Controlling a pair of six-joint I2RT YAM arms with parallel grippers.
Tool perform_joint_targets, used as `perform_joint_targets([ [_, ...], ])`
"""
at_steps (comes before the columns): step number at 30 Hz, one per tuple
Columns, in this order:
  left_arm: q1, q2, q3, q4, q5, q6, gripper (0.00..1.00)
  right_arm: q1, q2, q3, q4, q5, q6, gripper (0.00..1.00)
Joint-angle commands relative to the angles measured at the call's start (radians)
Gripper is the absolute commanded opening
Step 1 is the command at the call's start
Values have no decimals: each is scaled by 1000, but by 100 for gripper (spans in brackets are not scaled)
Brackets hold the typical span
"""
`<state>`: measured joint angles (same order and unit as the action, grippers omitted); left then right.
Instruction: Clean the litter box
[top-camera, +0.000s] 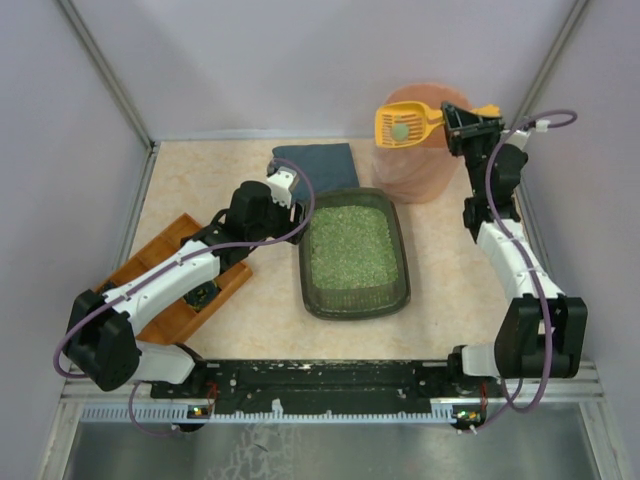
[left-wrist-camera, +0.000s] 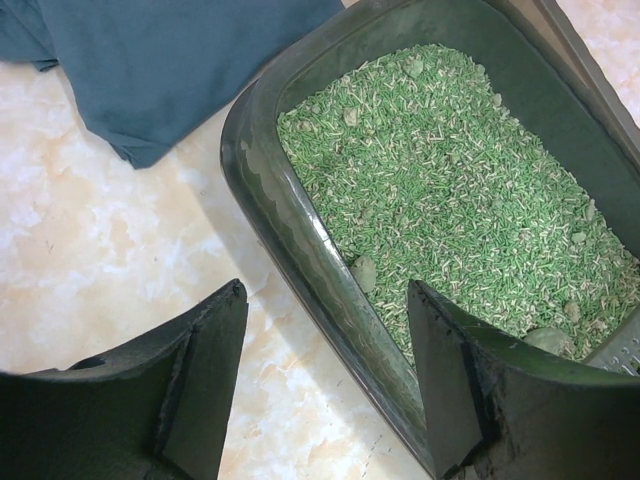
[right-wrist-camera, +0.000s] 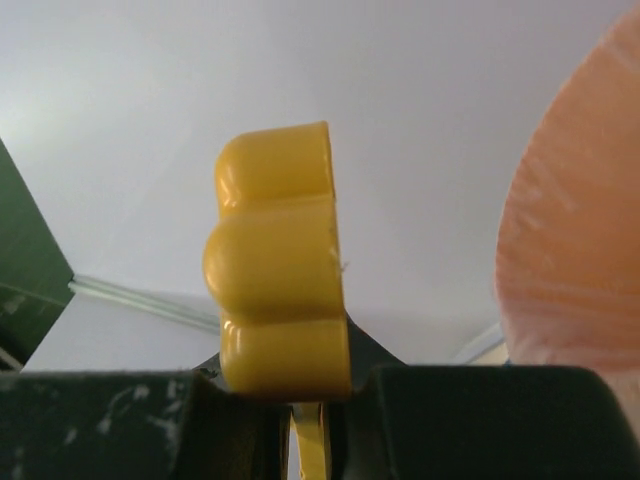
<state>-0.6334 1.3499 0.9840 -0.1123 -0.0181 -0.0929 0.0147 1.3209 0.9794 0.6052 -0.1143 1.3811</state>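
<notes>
Holding my right gripper (top-camera: 463, 124) clamped on the glossy yellow scoop (top-camera: 405, 125) above the round peach bin (top-camera: 425, 180). My left gripper (left-wrist-camera: 325, 370) is spread above the smooth rim of the mid-table litter box (left-wrist-camera: 262, 180), grainy green litter inside.

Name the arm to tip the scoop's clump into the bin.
Right. Its jaws grip the yellow scoop, clump aboard, above the peach bin. The left jaws stand open above the litter box rim.
</notes>
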Motion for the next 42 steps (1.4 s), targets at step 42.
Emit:
perform_joint_targets([
  [42,-6,-21,-2,15,-23,5,99,34,271,632,-216,165,-1185,0],
])
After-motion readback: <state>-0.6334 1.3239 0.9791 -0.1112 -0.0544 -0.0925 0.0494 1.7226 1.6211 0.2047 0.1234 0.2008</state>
